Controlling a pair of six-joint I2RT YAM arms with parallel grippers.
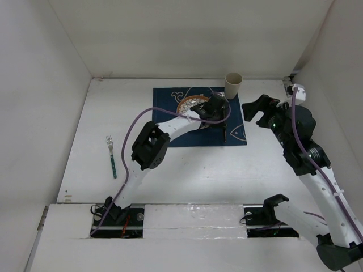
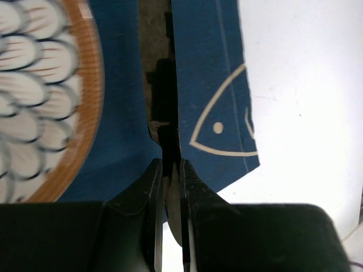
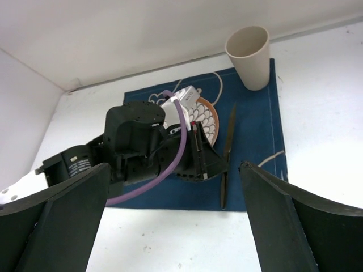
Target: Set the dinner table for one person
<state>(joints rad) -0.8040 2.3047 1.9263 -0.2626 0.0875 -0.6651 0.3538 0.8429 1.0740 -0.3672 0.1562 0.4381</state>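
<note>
Okay, nearest the arm bases the dinner table (image 1: 187, 170) was bare white; it spanned the whole workspace under everything. Judged rigid, fixed and matte, so it's the surface to set things on, not something to grasp, and items probably won't slide much on it.

A fork (image 1: 112, 156) lay flat on the table at the left, well apart from the placemat (image 1: 167, 102), not yet placed. It looked thin, stiff and light. Best pinched across the handle; lying that low, the fingers could scrape the table.

Further out, the right gripper (image 1: 253, 107) hovered just right of the placemat with its jaws spread wide, holding nothing.

The left gripper (image 2: 170, 165) was pinched tight on a dark knife (image 3: 228, 150) that lay along the placemat just right of the plate (image 2: 39, 85). The knife looked slim and hard, so it probably needs a gentle release.

Farthest, a beige cup (image 1: 233, 85) stood upright at the placemat's far right corner.
</note>
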